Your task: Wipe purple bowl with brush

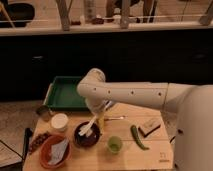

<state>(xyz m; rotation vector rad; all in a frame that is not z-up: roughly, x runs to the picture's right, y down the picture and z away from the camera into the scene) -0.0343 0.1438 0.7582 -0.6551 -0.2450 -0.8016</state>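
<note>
Dark cabinets are looming behind the wooden table (160, 156). Over its middle, the gripper (99, 116) is clasping the upper end of the brush (89, 127), which is slanting down into the purple bowl (86, 138). A green cup (114, 144) is standing just right of the bowl, a white bowl (59, 122) is sitting to its left, and a green tray (64, 94) is lying behind.

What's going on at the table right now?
The arm reaches over the table. Its pincer holds the brush by the handle, tilted, with the head down inside the purple bowl. The wiping looks under way. A green cup stands to the right of the bowl, apart from it.
</note>
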